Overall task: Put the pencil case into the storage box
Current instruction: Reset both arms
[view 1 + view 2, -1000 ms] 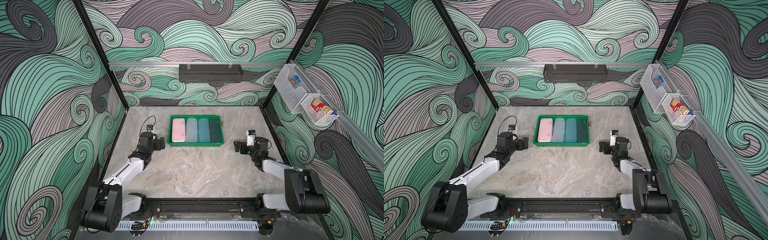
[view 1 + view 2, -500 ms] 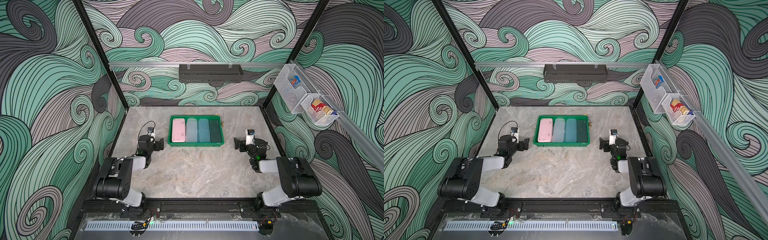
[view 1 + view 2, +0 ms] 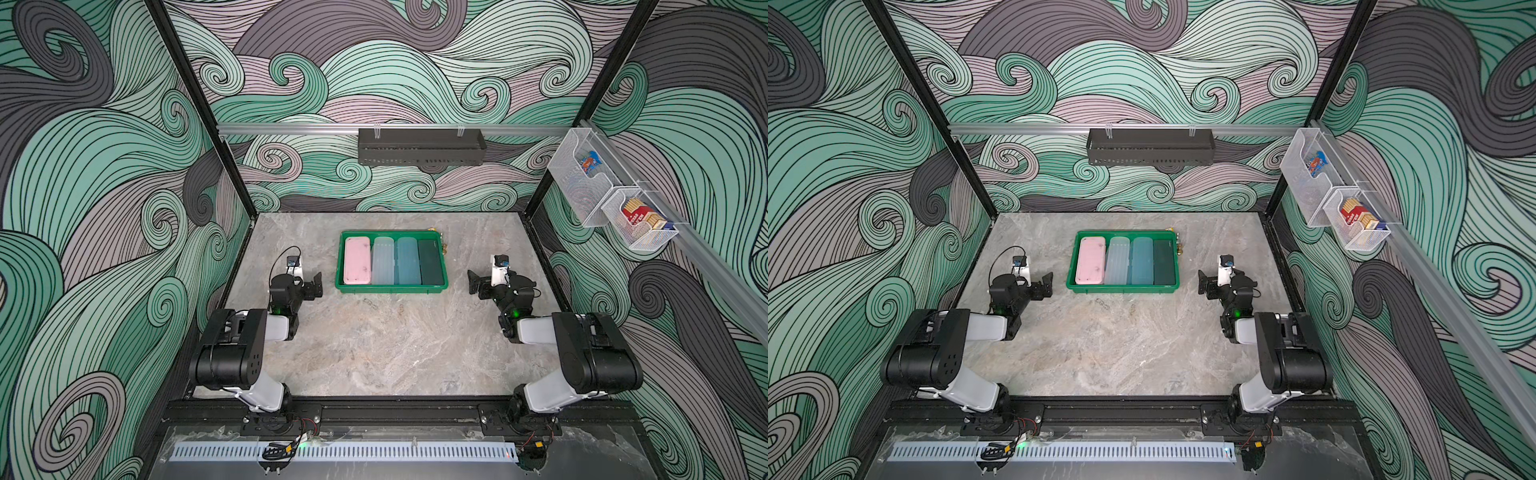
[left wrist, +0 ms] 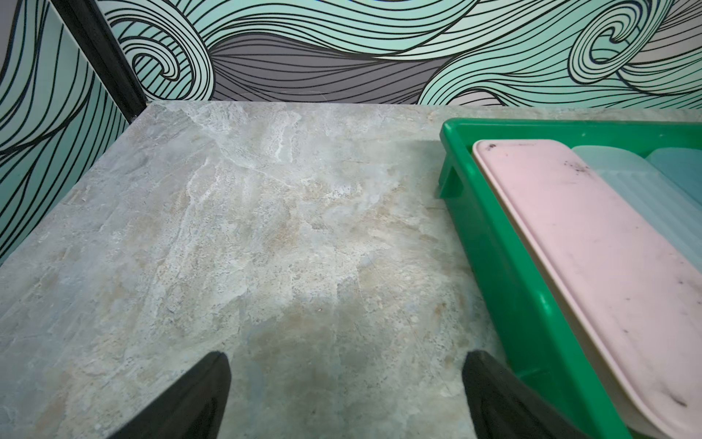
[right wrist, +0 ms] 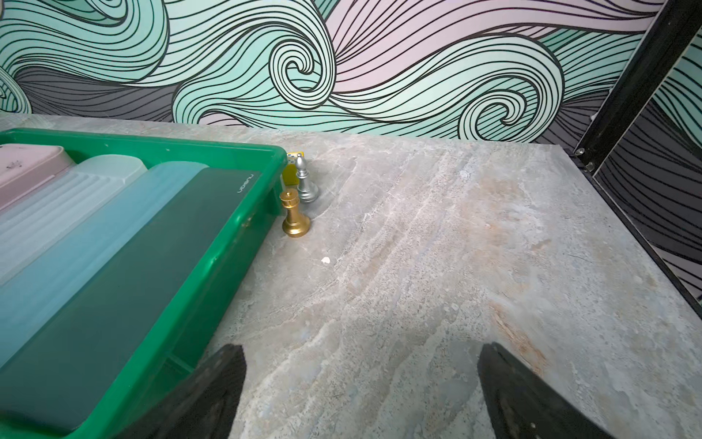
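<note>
Right now the fingers (image 4: 201,395) of the left gripper (image 4: 347,380) are standing spread wide, framing only bare marbled table (image 4: 235,228). One fingertip is sitting just beside the near left corner of the storage box (image 4: 505,243). The fingers (image 5: 513,391) of the right gripper (image 5: 362,380) are likewise standing far apart and gripping nothing, the inner one lying close against the box's near right corner.

In both top views the two grippers (image 3: 313,286) (image 3: 474,284) are flanking the green box (image 3: 391,287), one on each side and both pointing forward toward the back wall, while the arms are folding back toward their bases at the front rail.

Inside the box, four cases are lying flat side by side and filling it across. From the robot's left to right they are the pink pencil case (image 3: 357,261), the pale clear pencil case (image 3: 382,261), the blue pencil case (image 3: 407,261) and the dark green pencil case (image 3: 431,262).

Just outside the box's far right corner, a gold chess piece (image 5: 295,214) and a silver chess piece (image 5: 305,182) are standing upright on the table.

Farther out, a black trough (image 3: 422,146) is hanging on the back wall, and two wire baskets (image 3: 636,224) are hanging on the right wall.
</note>
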### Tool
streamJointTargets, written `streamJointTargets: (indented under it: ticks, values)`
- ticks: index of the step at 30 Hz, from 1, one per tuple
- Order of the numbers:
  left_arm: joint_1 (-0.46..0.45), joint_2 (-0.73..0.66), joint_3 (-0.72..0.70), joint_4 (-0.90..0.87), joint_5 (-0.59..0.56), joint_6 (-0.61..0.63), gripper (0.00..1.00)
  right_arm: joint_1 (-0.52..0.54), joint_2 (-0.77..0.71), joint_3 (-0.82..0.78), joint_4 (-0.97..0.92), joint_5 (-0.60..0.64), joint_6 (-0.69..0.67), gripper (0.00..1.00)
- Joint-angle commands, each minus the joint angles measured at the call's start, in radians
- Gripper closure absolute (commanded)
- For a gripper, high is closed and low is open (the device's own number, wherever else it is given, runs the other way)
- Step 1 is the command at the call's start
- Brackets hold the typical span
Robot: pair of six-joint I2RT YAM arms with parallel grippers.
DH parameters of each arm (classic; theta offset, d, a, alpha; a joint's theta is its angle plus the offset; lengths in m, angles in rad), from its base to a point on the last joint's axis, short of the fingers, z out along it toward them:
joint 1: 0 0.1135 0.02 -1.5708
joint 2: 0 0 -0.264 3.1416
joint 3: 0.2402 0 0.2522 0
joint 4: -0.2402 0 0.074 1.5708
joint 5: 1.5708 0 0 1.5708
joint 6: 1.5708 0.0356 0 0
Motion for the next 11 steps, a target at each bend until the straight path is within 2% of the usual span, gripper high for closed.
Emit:
streamJointTargets:
  ticks: [1, 11]
  values:
    - [0.0, 0.01, 0.008, 0.032, 0.002, -0.012, 0.01, 0.006, 0.007, 0.01, -0.012, -0.016, -0.016, 0.01]
    - [0.0, 0.01, 0.008, 0.033, 0.002, -0.012, 0.01, 0.007, 0.005, 0.01, -0.014, -0.01, -0.019, 0.01]
